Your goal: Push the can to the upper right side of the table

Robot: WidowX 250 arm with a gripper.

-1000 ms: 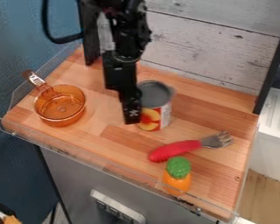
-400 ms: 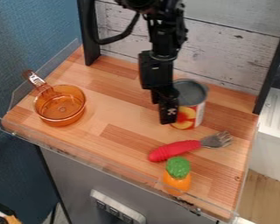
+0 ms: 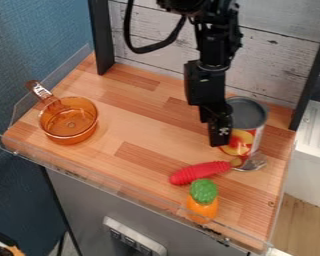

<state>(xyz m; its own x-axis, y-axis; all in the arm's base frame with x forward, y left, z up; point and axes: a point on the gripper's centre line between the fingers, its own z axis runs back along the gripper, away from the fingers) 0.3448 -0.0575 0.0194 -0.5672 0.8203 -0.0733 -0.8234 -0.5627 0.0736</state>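
The can [image 3: 248, 114] has slid farther to the right across the desk [image 3: 129, 115] than in the earlier frames, and the end effector [image 3: 220, 137] has travelled with it. The can stands upright in the right-hand part of the desk, toward the back, with the end effector against its left side. Its base has reached the metal head [image 3: 254, 162] of the red-handled fork [image 3: 193, 173], which looks turned from its earlier lie; the orange pan [image 3: 69, 135] and the green-topped orange toy [image 3: 203, 201] are where they were.

Whether the end effector is parted or closed, I cannot tell. It hides part of the can's left side, and the fork's tines are hard to make out beside the can's base. The arm [image 3: 215, 47] is cut off by the top edge of the view.

A black post [image 3: 311, 75] and the desk's right edge are near the can, and pale boards [image 3: 276, 57] rise behind. A clear guard [image 3: 72, 174] borders the front. A wide stretch of wood runs between the pan and the end effector
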